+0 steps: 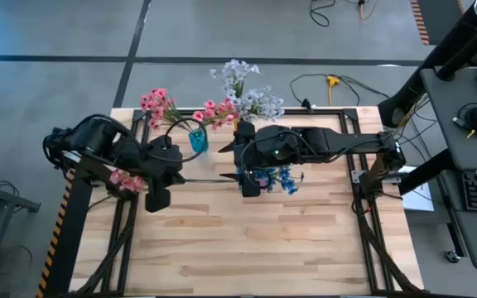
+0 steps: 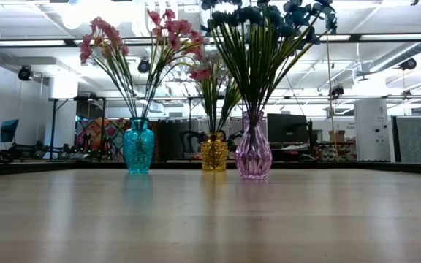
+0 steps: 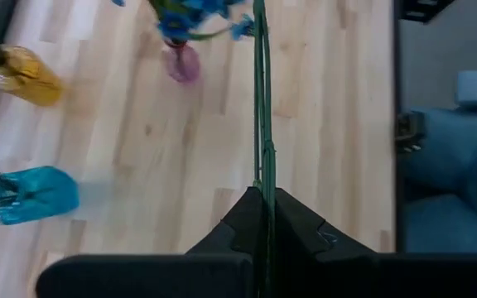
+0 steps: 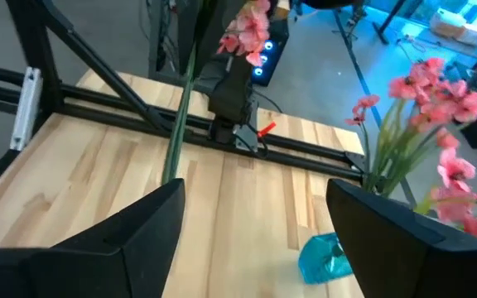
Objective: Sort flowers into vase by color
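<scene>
Left pincer (image 3: 265, 217): you've got it clamped tight on a thin green stem (image 3: 261, 99), fingers pinched together; in the high view it sits left of centre (image 1: 157, 197), with a pink spray (image 1: 127, 180) showing just beside the arm.

Stem in hand: it runs straight out from your left pincer across the desk (image 1: 247, 240) towards the blue blooms; in the right wrist view the same stem (image 4: 178, 124) crosses the upper left of the frame.

Teal vase (image 2: 139, 147): left of centre in the low view, upright, pink flowers (image 2: 134, 36) fanning out of it; in the high view it's just above your left arm (image 1: 198, 139).

Amber vase (image 2: 213, 152): middle of the low view, upright, green stems rising from it, set farther back between the other two.

Pink glass vase (image 2: 253, 150): just right of centre in the low view, upright, holding dark blue flowers (image 2: 269, 14).

White-lavender flowers (image 1: 243, 87): top centre in the high view, at the desk's far edge.

Right pincer (image 4: 255, 223): your fingers stand wide apart with nothing between them; in the high view it's at centre (image 1: 249, 184), right over the blue blooms (image 1: 276, 178).
</scene>
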